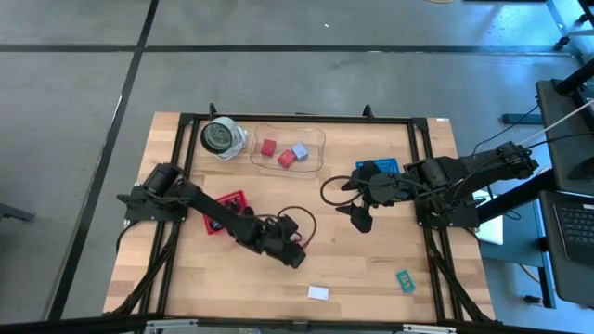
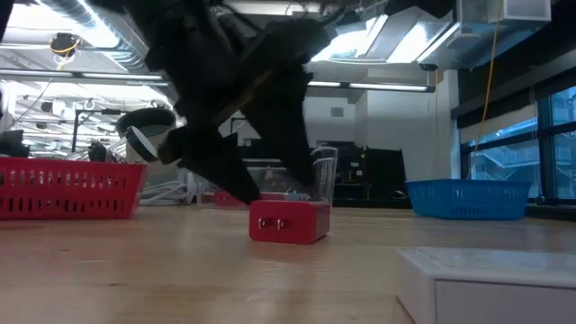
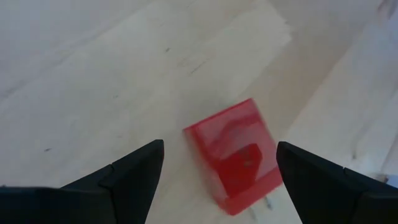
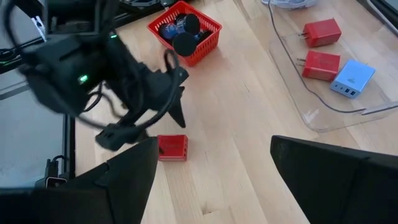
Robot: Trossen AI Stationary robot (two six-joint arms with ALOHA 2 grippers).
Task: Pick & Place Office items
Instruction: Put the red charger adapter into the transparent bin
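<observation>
Now left gripper (image 3: 217, 165) wide open, empty, over red block (image 3: 235, 155); right gripper (image 4: 208, 171) open, seemingly empty, mid-table.

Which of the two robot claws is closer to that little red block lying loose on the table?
Left. The left gripper hangs open right over the red block, one finger on each side. The right gripper waits open farther off, near the blue tray.

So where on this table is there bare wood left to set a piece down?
Bare wood lies between the white block and the green tag at the near edge, and between the clear tray and the left gripper. It is crowded around the red block, with the left fingers open over it, and near the red tray and the blue tray.
</observation>
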